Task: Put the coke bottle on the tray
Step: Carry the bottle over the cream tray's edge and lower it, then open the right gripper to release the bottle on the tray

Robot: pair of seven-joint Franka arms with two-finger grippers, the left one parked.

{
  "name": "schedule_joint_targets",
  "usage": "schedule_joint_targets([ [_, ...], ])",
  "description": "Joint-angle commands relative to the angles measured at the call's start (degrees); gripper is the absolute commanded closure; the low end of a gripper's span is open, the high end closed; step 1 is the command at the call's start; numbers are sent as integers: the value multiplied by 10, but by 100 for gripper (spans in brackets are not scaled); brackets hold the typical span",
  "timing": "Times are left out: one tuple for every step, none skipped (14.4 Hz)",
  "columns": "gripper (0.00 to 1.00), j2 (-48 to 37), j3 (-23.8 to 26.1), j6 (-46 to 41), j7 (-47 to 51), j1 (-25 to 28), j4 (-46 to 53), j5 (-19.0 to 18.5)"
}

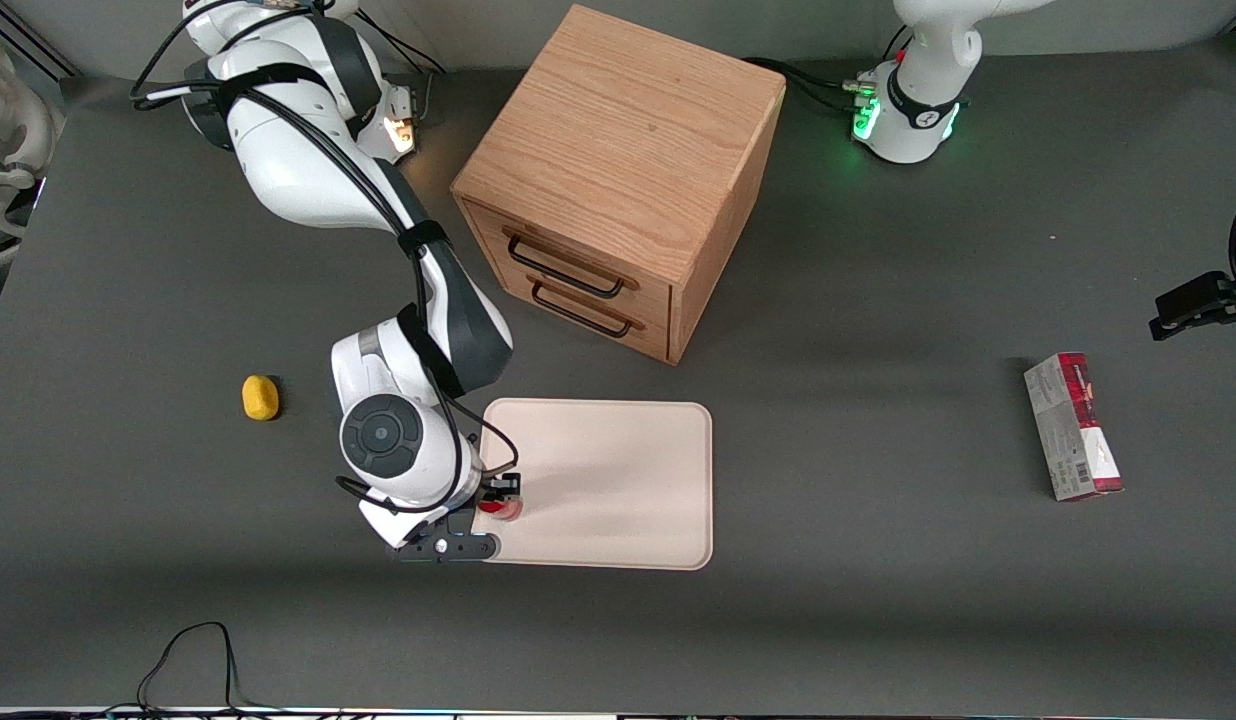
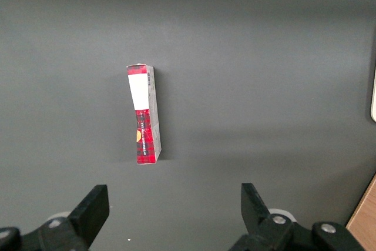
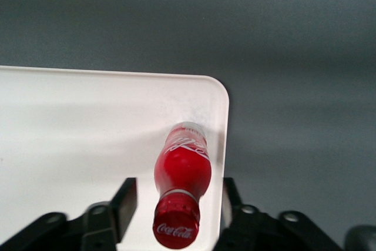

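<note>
**Coke bottle upright on tray, pincer spread around it**

- Coke bottle (image 3: pixel 183 174): small, glossy red, narrow neck, red cap with white script. Stands upright on the tray just inside a rounded corner, at the edge toward the working arm's end of the desk. The front view shows only a red speck (image 1: pixel 499 507) under the arm; the right wrist view shows cap, shoulder and lettering.
- Tray (image 1: pixel 618 470): large, flat, cream rectangle, rounded corners, low raised rim, matte.
- Pincer (image 3: pixel 179 201): black fingers (image 3: pixel 124 201) spread wide, one on each side of the bottle with gaps visible, so not clamped on it.
- Desk (image 1: pixel 838 620): dark grey, matte.
- Wooden drawer box (image 1: pixel 618 170): oak grain, two drawers with dark wire handles; farther from the front camera than the tray.
- Yellow lump (image 1: pixel 260 397): rounded, beside the arm.
- Carton (image 1: pixel 1072 426): red-and-grey, rectangular, toward the parked arm's end. The left wrist view adds its plaid print and white panel (image 2: pixel 144 114).
</note>
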Motion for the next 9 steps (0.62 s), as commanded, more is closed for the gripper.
schedule_joint_targets([
  [0, 3, 1, 2, 14, 3, 14, -7],
  [0, -1, 1, 1, 17, 4, 14, -7],
  [0, -5, 1, -4, 21, 8, 14, -5],
  [0, -19, 1, -7, 22, 11, 13, -2],
  [0, -47, 1, -29, 25, 18, -4, -1],
  [0, -81, 1, -65, 31, 18, -20, -1],
  [0, -116, 1, -100, 31, 18, -41, -1],
  [0, -157, 1, -125, 28, 18, -69, -1],
  [0, -200, 1, -141, 25, 18, -108, -1],
])
